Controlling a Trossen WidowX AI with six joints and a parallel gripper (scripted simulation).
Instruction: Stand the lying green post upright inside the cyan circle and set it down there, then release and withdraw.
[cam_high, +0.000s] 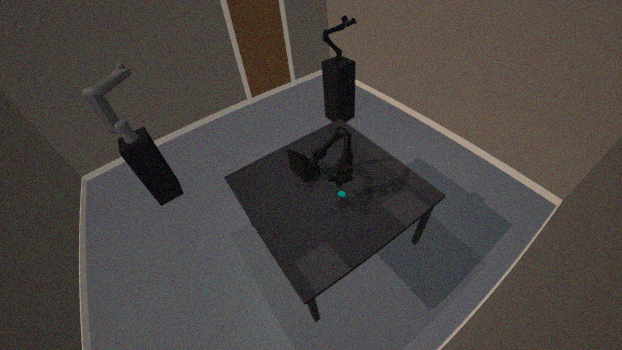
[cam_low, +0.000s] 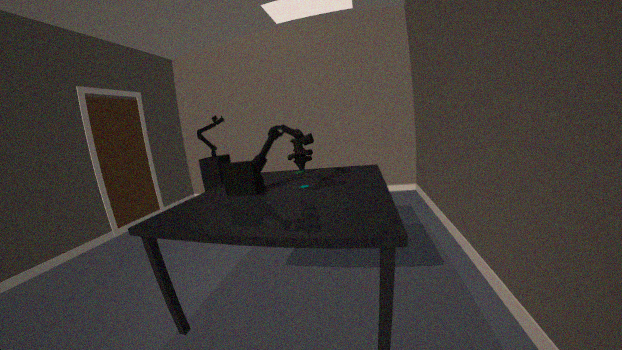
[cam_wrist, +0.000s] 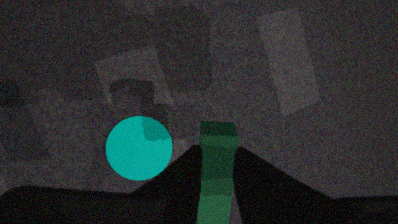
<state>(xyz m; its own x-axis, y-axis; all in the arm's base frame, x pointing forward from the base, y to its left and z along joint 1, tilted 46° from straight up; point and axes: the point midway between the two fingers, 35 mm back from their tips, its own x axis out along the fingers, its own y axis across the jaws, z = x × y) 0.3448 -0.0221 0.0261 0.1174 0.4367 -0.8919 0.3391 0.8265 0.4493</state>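
Green post gripped, and it's outside the circle!

Here's the big dark table (cam_high: 270, 200) (cam_low: 280, 239), and the black arm (cam_high: 348, 152) (cam_low: 267, 147) arches above it. Down at its end, the gripper (cam_high: 338, 185) (cam_low: 301, 168) (cam_wrist: 216, 154) has its jaws closed on the post, one dark finger on each side. And look at that green post (cam_low: 300, 172) (cam_wrist: 217, 165): straight-edged, squared off, nearly black-green at its far end, shadowed along the middle, brighter toward the wrist view's lower edge. I can't tell its exact tilt from here. Smaller still, the flat cyan circle (cam_high: 341, 194) (cam_low: 304, 186) (cam_wrist: 139, 148) glows on the tabletop, a shadow biting into its rim.
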